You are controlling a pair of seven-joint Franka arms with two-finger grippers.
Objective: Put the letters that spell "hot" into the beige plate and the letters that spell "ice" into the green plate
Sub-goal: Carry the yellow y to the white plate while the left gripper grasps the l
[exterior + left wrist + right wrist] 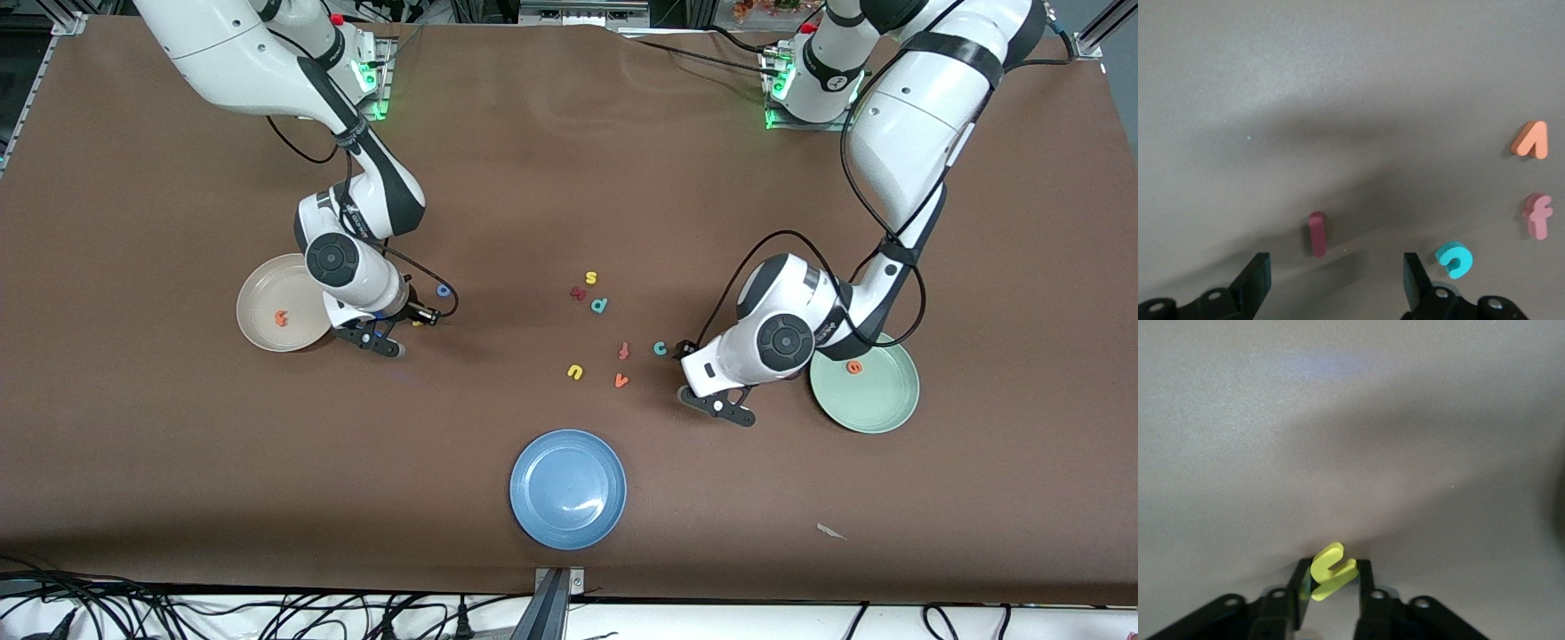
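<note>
Letters lie scattered on the brown table, partly sorted. The beige plate, toward the right arm's end, holds the orange t. The right gripper sits low just beside that plate, its fingers clenched on the yellow h, which stands tilted between them. The blue o lies on the table near that gripper, outside the plate.

The green plate, toward the left arm's end, holds the orange e. The left gripper is low over the table beside this plate, jaws spread apart with nothing between them; the dark red i lies flat just ahead of the gap, touching neither finger. The teal c lies just beside one fingertip, on the table.

Midway between the arms lie the salmon f and orange v, close to the c. The yellow u, teal p, yellow s and a dark red letter lie around them. The blue plate sits nearest the front camera, with no letters in it.
</note>
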